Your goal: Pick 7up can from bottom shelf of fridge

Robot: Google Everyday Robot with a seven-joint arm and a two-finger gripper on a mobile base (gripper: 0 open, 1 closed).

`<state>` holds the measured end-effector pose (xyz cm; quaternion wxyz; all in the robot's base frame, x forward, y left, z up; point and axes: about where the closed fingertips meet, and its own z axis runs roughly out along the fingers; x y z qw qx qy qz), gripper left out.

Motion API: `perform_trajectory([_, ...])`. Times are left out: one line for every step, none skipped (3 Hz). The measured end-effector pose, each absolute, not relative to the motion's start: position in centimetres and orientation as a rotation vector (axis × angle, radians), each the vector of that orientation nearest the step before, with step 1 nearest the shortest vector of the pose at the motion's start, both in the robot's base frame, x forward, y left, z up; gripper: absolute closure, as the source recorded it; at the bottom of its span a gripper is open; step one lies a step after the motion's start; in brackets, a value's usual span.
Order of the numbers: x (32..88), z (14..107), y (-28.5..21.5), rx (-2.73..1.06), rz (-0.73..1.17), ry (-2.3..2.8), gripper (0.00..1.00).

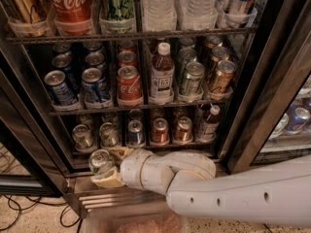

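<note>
My gripper (104,167) is at the lower left, in front of the fridge's steel base (97,198). It is shut on the 7up can (100,160), which has a silver top and pale green-silver sides. The can is held tilted, just outside and below the front edge of the bottom shelf (146,145). One beige finger (108,180) shows under the can. The white arm (233,193) reaches in from the lower right. Two more green-silver cans (83,137) stand at the left end of the bottom shelf.
On the bottom shelf are a blue can (134,132), red-orange cans (160,130) and a small bottle (209,123). The rack above holds Pepsi cans (95,87), a Coca-Cola can (129,85) and a bottle (162,74). The black door frame (272,81) stands at the right. A clear bin (136,222) is below.
</note>
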<state>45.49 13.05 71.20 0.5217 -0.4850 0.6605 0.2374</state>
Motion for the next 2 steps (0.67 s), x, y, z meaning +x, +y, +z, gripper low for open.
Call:
perform_trajectory([45.41, 71.33, 13.13, -1.147, 0.588, 1.596, 1.00])
perform_trajectory([44.96, 71.09, 13.48, -1.190, 0.611, 1.582, 1.00])
